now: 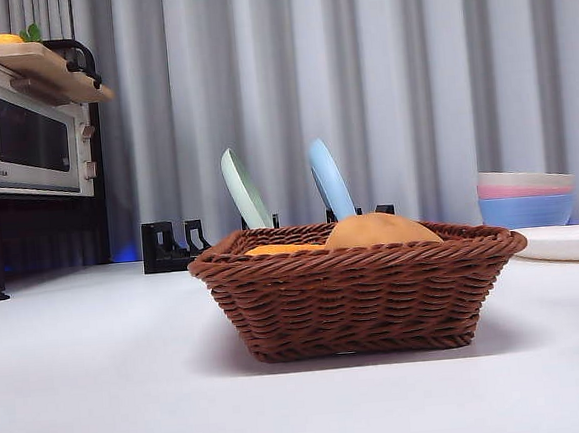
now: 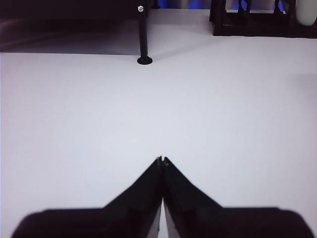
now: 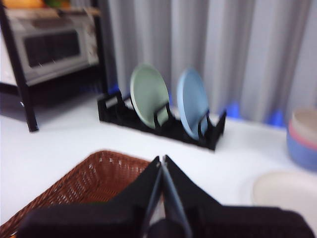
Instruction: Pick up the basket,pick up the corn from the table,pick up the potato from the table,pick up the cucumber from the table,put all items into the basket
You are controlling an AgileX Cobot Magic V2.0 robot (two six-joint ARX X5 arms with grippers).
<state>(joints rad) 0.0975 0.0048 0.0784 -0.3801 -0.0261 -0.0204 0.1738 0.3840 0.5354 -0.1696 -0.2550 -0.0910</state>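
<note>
A toaster oven (image 1: 31, 145) fills the upper left of the front view, on a dark rack. Right of it a black dish rack (image 1: 171, 246) holds a green plate (image 1: 244, 190) and a blue plate (image 1: 331, 179) on edge. The basket (image 1: 360, 291) sits centre frame on the white table (image 1: 103, 392) — inside it the corn (image 1: 284, 248) shows as an orange sliver at the rim, the potato (image 1: 381, 230) bulging higher beside it. The cucumber is not visible. Stacked bowls (image 1: 526, 197) stand at the right edge. The left gripper (image 2: 162, 159) hangs over bare tabletop, jaws clenched on nothing; the right gripper (image 3: 161, 159) — jaws likewise pressed together, empty — is above the basket's near rim.
</note>
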